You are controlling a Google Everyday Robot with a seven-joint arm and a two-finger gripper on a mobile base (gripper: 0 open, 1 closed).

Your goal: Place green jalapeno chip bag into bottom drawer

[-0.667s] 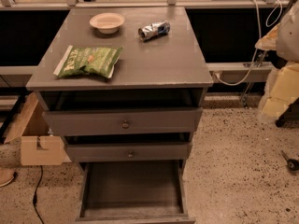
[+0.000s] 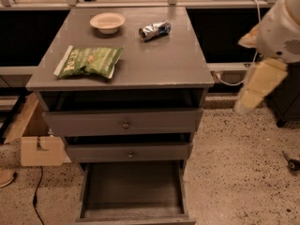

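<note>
The green jalapeno chip bag (image 2: 89, 61) lies flat on the left front of the grey cabinet top (image 2: 154, 60). The bottom drawer (image 2: 133, 191) is pulled out, and its flat grey floor is bare. My arm hangs at the right edge of the view, off the cabinet's right side. Its pale gripper (image 2: 253, 90) points down and to the left well above the height of the cabinet top. It is well apart from the bag and holds nothing that I can see.
A cream bowl (image 2: 108, 22) and a crushed silver-blue can (image 2: 154, 30) sit at the back of the cabinet top. The two upper drawers (image 2: 125, 123) with round knobs stand slightly ajar. A cardboard box (image 2: 40, 146) is on the floor at the left, with a cable beside it.
My arm and gripper have moved a little to the left, closer to the cabinet's right side. The bag, the bowl and the drawers have not moved.
</note>
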